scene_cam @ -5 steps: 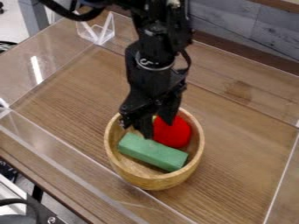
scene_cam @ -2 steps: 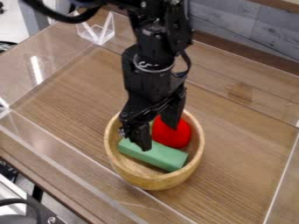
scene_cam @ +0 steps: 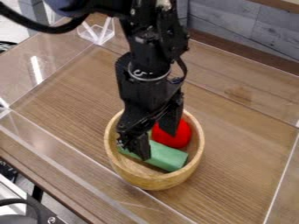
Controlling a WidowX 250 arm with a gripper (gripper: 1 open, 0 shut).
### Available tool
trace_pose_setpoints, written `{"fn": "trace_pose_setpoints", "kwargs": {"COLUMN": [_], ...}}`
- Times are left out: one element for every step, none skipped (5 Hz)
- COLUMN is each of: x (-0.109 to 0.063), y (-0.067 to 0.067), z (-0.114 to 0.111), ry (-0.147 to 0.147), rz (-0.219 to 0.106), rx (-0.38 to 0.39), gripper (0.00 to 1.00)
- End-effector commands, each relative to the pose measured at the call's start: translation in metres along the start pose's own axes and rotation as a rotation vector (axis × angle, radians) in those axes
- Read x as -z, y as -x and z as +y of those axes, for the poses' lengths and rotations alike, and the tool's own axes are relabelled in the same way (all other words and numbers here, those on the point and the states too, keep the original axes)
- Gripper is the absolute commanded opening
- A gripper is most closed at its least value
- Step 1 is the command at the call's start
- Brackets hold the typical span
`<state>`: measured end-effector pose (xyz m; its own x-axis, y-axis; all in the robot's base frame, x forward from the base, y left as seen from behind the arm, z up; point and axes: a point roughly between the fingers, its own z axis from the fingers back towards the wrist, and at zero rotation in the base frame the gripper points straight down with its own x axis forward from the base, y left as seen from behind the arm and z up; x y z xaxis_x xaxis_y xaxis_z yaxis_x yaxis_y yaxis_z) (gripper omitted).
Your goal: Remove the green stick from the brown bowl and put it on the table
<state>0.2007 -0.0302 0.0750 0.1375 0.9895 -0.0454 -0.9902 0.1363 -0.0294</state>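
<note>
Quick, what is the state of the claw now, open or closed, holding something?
Claw: open, holding nothing, jaws spread over the green stick in the brown bowl.

Fingers (scene_cam: 131,149) spread wide over green stick (scene_cam: 166,157) in brown bowl (scene_cam: 128,171).

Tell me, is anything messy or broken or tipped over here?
Nothing stands out. The green stick and a red strawberry toy lie inside the brown bowl, which sits upright on the table. The open gripper hangs over them.

Green stick (scene_cam: 170,158), tan bowl (scene_cam: 146,178), red strawberry (scene_cam: 176,133).
</note>
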Motion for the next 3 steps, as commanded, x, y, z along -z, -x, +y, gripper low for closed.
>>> {"fn": "trace_pose_setpoints", "kwargs": {"x": [0.0028,0.0040,0.0109], "y": [-0.0028,-0.0118,-0.0032], "z": [-0.0025,-0.0018,-0.0006], "ry": [0.015,0.018,0.015], "rz": [0.007,0.016,0.013], "rx": [0.020,-0.033,-0.047], "gripper": [1.00,1.00,1.00]}}
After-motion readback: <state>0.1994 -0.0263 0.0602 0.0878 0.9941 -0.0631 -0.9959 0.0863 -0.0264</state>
